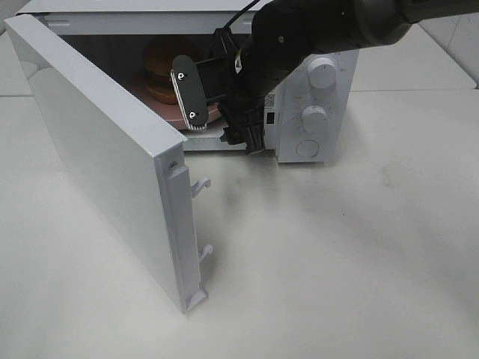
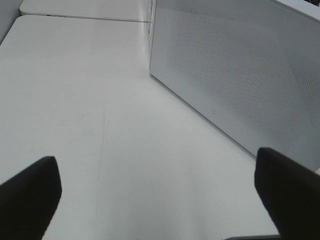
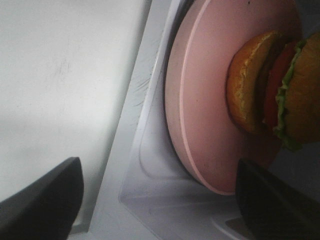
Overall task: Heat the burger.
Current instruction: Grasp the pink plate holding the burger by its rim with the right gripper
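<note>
The burger [image 1: 160, 69] stands on a round pink plate [image 1: 152, 96] inside the open microwave [image 1: 338, 105]. In the right wrist view the burger [image 3: 270, 85] shows its golden bun, green lettuce and red filling, resting on the pink plate [image 3: 205, 105]. My right gripper [image 1: 217, 116] is at the oven's mouth, just in front of the plate. It is open [image 3: 160, 200], its fingers [image 3: 45, 200] wide apart and touching nothing. My left gripper [image 2: 160, 200] is open over bare table beside the microwave's perforated side [image 2: 240, 75]. It is out of the exterior high view.
The microwave door [image 1: 97, 149] is swung wide to the left and juts far forward over the white table [image 1: 337, 262]. Two knobs [image 1: 322, 72] sit on the control panel right of the opening. The right arm [image 1: 322, 30] reaches in from the upper right.
</note>
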Robot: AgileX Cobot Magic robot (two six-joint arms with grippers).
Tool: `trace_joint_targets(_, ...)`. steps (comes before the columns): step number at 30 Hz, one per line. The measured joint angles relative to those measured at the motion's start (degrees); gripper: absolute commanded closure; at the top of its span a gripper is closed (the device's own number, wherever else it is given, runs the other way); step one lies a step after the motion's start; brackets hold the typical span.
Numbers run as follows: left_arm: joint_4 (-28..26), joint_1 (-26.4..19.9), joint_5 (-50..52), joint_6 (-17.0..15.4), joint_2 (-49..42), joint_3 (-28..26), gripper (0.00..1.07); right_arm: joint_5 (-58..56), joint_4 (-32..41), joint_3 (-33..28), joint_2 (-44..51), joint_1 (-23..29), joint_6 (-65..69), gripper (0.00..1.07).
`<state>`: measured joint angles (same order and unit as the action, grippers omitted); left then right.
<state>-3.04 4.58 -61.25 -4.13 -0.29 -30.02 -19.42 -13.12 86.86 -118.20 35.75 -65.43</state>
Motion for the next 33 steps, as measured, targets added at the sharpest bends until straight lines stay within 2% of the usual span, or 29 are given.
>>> trace_joint_targets(33,0.0,0.0,0.0,0.0,0.0,0.0,0.07,-5.9,1.8,21.5,-18.4,0.2,5.4,0.31)
